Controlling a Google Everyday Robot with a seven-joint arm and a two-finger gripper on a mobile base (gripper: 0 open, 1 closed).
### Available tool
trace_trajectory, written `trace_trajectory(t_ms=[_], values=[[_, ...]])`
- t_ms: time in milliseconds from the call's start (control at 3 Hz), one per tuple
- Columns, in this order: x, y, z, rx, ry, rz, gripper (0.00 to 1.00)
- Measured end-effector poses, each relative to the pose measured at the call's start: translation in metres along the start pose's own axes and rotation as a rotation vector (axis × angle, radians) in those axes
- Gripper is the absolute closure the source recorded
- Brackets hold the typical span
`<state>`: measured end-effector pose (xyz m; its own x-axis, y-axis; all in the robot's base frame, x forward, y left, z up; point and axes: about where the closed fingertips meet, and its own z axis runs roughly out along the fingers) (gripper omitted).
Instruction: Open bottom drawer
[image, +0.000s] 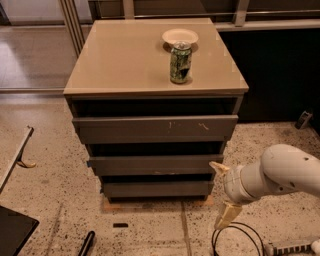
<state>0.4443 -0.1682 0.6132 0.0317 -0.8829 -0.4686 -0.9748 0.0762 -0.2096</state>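
The white arm (285, 172) enters from the right, low in view, forearm angled down-left. The pincer (222, 192) faces left, its two tan fingers (226, 215) spread wide apart.

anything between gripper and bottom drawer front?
Nothing. In the camera view the open gripper sits just right of the bottom drawer, only floor showing in the gap.
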Motion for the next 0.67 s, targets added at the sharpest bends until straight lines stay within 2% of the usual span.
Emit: trace_trajectory(t_ms=[333, 667], values=[[-0.001, 0.001, 0.006, -0.019, -0.008, -0.007, 0.0], [0.014, 0.004, 0.04, -0.08, -0.02, -0.027, 0.0]])
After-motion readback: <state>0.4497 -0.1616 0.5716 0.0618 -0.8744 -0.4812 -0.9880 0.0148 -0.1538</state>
